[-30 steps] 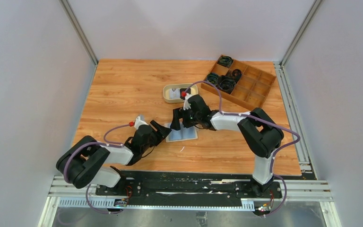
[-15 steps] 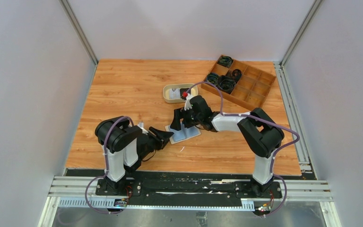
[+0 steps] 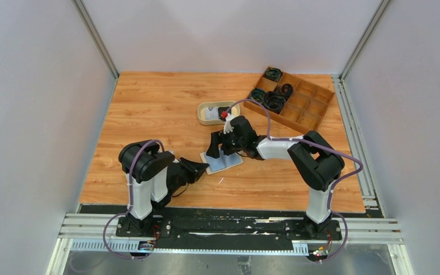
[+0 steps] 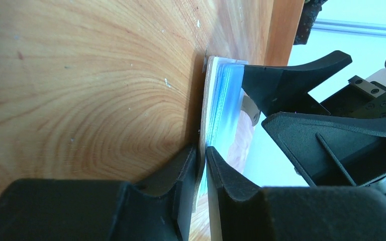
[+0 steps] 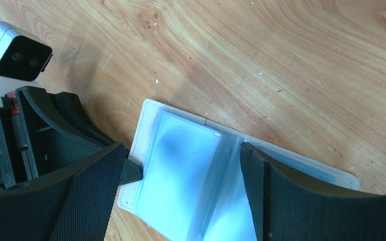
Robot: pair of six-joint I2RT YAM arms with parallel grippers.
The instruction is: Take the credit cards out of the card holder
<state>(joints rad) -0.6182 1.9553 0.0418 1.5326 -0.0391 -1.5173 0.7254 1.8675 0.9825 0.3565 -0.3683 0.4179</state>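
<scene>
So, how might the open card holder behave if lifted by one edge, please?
Probably floppy: the card holder is thin and lies open flat, so lifted where the left gripper pinches its edge, it may droop or fold. Its glossy sleeves look slippery.

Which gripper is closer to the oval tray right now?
Right. The right gripper stands open over the card holder, just on the near side of the oval tray. The left gripper pinches the card holder's near-left edge, farther off.

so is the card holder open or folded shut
Open: the card holder lies spread on the table, both pale blue inner panels up in the right wrist view; left gripper pinches one edge.
</scene>
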